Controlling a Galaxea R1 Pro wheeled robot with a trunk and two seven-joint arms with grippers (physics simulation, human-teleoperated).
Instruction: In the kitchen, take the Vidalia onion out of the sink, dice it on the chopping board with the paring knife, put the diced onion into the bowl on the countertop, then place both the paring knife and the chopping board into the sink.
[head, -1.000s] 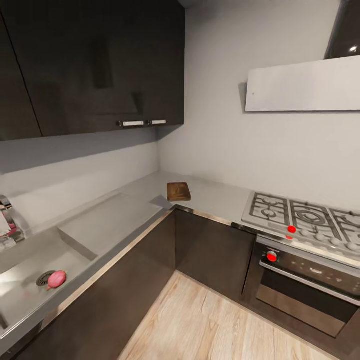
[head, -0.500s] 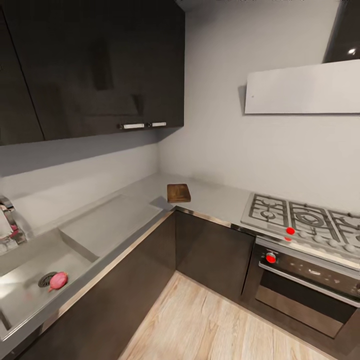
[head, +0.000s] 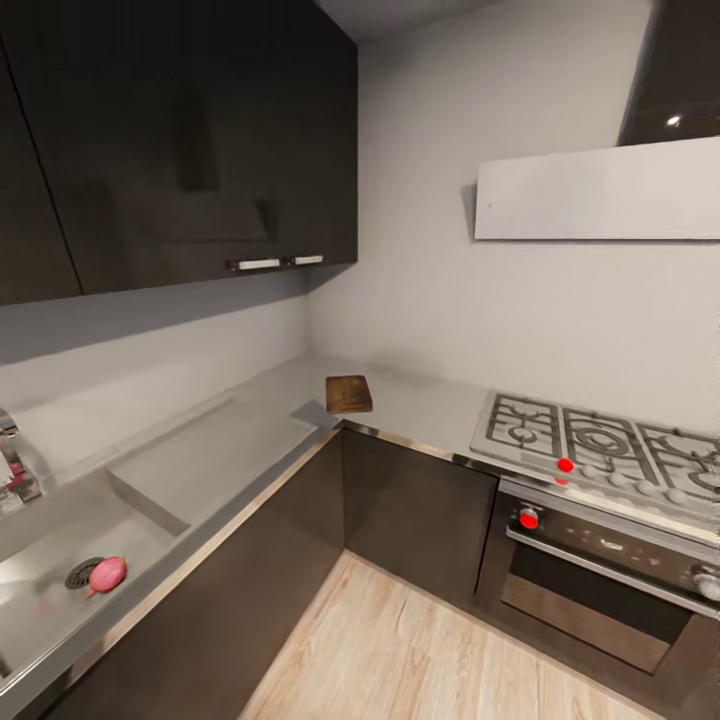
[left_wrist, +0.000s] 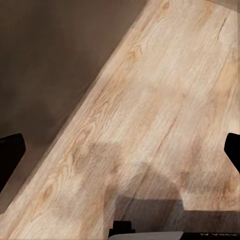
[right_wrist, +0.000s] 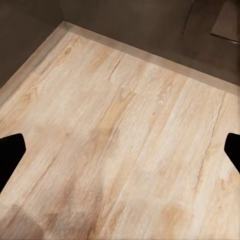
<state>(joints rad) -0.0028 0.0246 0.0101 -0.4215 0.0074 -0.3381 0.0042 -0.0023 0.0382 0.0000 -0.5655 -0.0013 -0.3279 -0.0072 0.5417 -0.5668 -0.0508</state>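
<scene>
Onion (head: 107, 574) sits in the sink (head: 60, 530) at the lower left of the head view, right beside the round drain (head: 84, 573). Tap (head: 12, 460) at the far left edge. Chopping board (head: 349, 394) lies flat on the countertop (head: 240, 420) corner, mid-frame, well apart from the onion. Stove (head: 600, 445) and oven (head: 600, 580) at the right. Left gripper (left_wrist: 120, 150) and right gripper (right_wrist: 120, 150) both spread wide, holding nothing, over the wood floor (right_wrist: 125, 150).
</scene>
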